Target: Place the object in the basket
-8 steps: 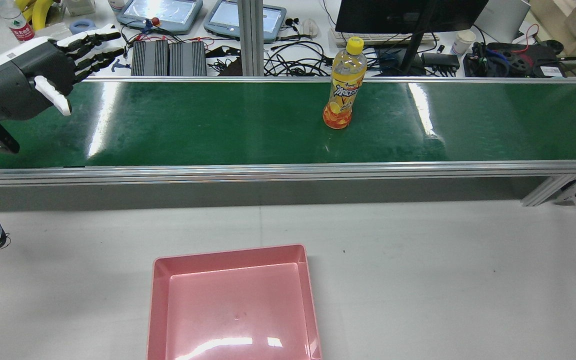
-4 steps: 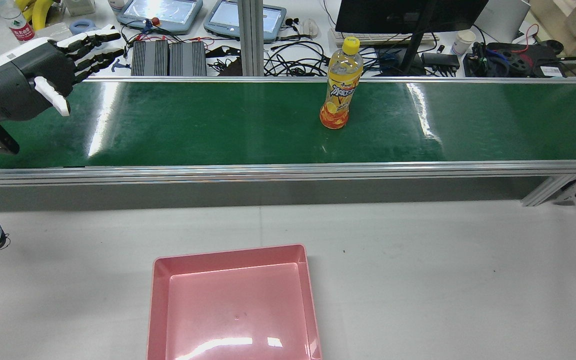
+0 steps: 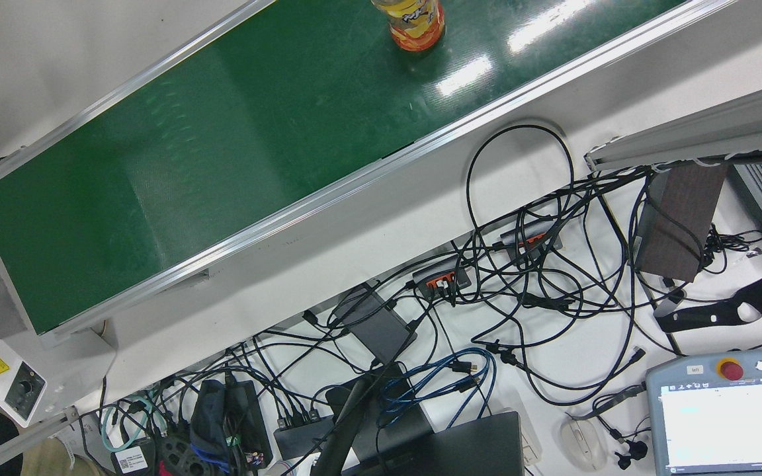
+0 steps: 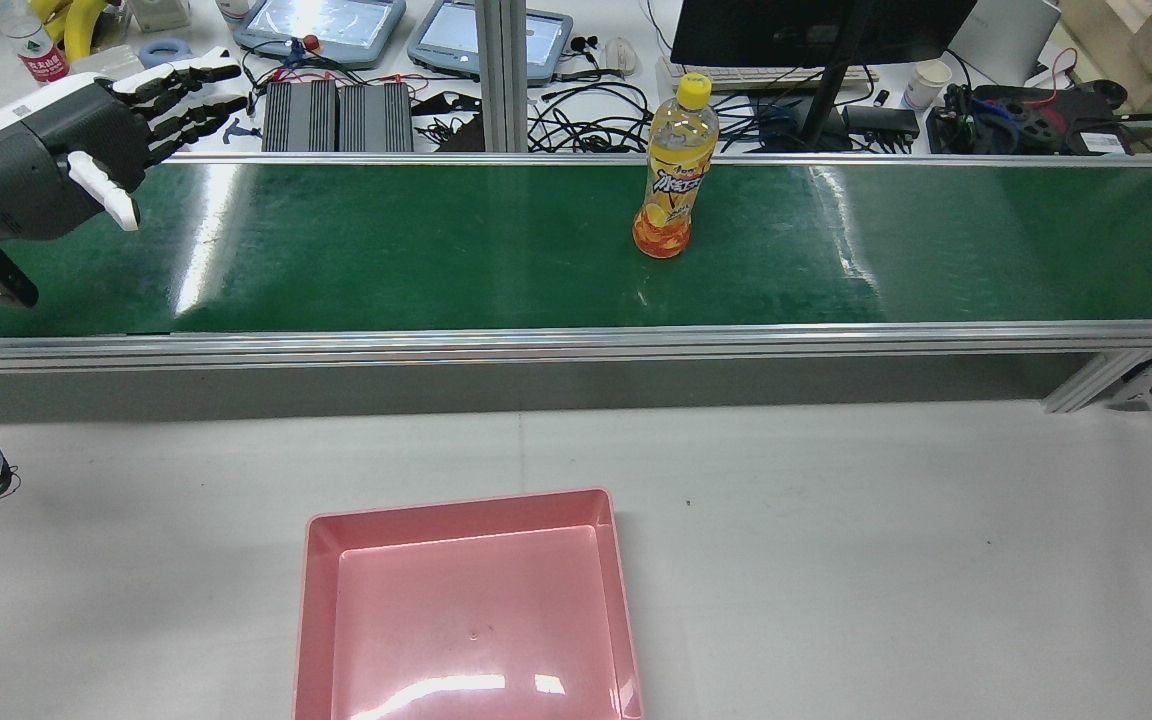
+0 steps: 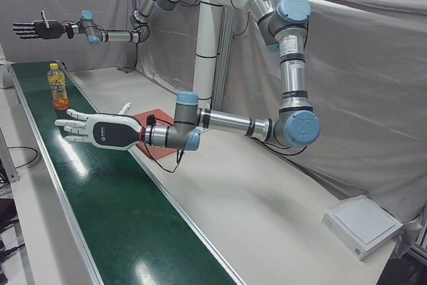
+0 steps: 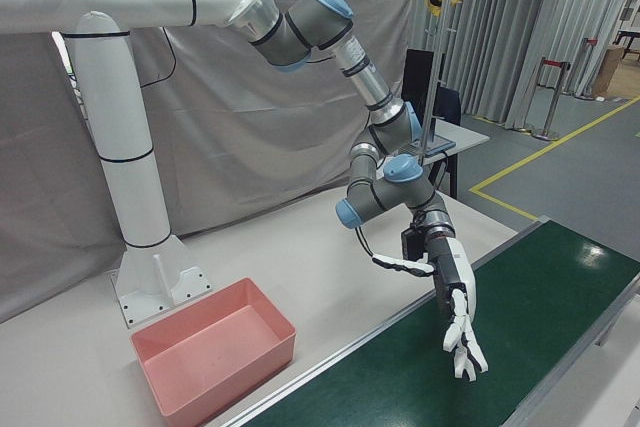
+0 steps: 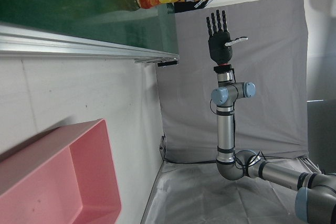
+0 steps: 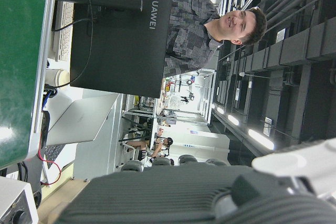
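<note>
**Operator:** Report the status of both hands.

**Manual:** Your left hand (image 4: 61,165) is empty, with its fingers extended and spread. It hovers above the left end of the conveyor belt (image 4: 386,250) in the rear view, with its fingers reaching out across the belt. Your right hand (image 5: 37,29) is outside the rear view. The left-front view shows it raised high past the far end of the belt, also flat, spread and holding nothing.

**Operator:** Where is the object?

**Manual:** The orange drink bottle (image 4: 674,180) stands upright on the belt, cap on, midway across the belt's width in the rear view. It is well apart from your left hand and touches neither hand.

**Operator:** And the basket?

**Manual:** The pink basket (image 4: 456,505) sits on the white table on your side of the belt. Nothing is in it.

**Operator:** How much of the task is complete?

**Manual:** Judged from these views, none of it. No grasp has been made. You have yet to bring a hand alongside the bottle, close around its body, lift it clear of the belt rail, carry it over the basket and release it. Grip the bottle low on its body: it is tall and narrow and will likely tip if struck near the cap.
</note>
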Controlling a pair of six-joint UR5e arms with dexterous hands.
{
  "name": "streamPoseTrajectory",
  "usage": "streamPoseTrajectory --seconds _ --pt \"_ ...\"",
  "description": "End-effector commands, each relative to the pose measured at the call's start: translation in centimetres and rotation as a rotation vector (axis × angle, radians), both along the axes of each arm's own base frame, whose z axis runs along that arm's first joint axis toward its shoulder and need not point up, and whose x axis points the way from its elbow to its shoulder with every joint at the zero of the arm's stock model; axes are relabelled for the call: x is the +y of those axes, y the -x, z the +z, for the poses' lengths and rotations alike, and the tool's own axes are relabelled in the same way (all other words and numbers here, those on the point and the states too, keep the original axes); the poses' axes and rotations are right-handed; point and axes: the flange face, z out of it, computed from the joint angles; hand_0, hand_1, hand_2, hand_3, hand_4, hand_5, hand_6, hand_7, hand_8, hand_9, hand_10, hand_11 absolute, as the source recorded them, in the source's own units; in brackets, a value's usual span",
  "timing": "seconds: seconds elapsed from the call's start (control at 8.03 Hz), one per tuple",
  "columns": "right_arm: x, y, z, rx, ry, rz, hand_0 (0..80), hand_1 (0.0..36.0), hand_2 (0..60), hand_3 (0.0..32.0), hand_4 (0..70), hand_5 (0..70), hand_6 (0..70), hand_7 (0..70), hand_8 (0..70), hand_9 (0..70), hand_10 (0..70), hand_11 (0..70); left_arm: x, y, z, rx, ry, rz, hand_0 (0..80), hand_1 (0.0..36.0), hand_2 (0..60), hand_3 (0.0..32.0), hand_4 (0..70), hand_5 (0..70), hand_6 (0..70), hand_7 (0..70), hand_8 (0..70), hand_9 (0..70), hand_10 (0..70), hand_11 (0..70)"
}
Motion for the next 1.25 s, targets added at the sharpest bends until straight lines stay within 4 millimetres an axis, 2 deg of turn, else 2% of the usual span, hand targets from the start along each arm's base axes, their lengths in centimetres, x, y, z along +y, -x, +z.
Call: streamPoseTrajectory --seconds 0.0,1.12 --pt "0.00 0.01 0.02 0.000 0.000 0.000 0.0 0.0 0.0 0.0 0.0 0.0 0.0 0.0 0.0 0.0 0.0 0.0 -0.02 0.14 0.10 -0.001 0.002 -0.002 58.3 1.7 0.0 2.4 11.9 16.0 0.0 0.9 9.1 12.3 2.1 4.3" --pt "-0.01 0.01 -0.05 0.000 -0.001 0.000 0.0 0.0 0.0 0.0 0.0 0.0 0.0 0.0 0.0 0.0 0.0 0.0 0.01 -0.07 -0.01 0.000 -0.001 0.001 58.9 2.0 0.0 2.4 11.9 16.3 0.0 0.9 9.3 12.6 2.3 4.6"
